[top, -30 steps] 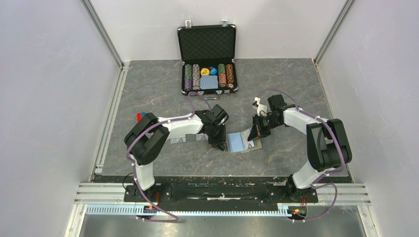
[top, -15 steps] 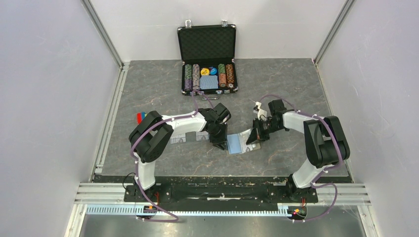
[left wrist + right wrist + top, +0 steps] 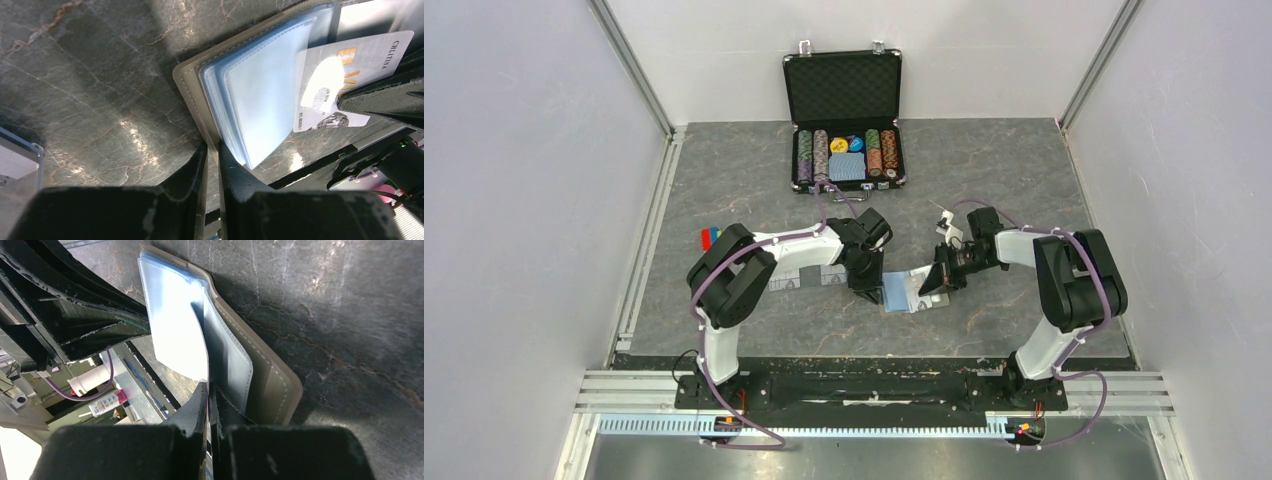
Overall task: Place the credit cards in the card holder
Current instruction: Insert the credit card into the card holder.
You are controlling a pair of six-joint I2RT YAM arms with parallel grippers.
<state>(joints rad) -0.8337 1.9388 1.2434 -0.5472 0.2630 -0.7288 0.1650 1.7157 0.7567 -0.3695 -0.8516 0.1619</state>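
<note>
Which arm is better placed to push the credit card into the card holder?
Right. The right claw pinches the credit card at the open card holder's blue pocket; the left claw just clamps the holder's edge.

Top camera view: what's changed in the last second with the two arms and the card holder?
The left gripper stayed in place and closed onto the left edge of the card holder. The right gripper, shut on a credit card, moved slightly downward, its elbow swinging inward. The poker-chip case stayed put.
</note>
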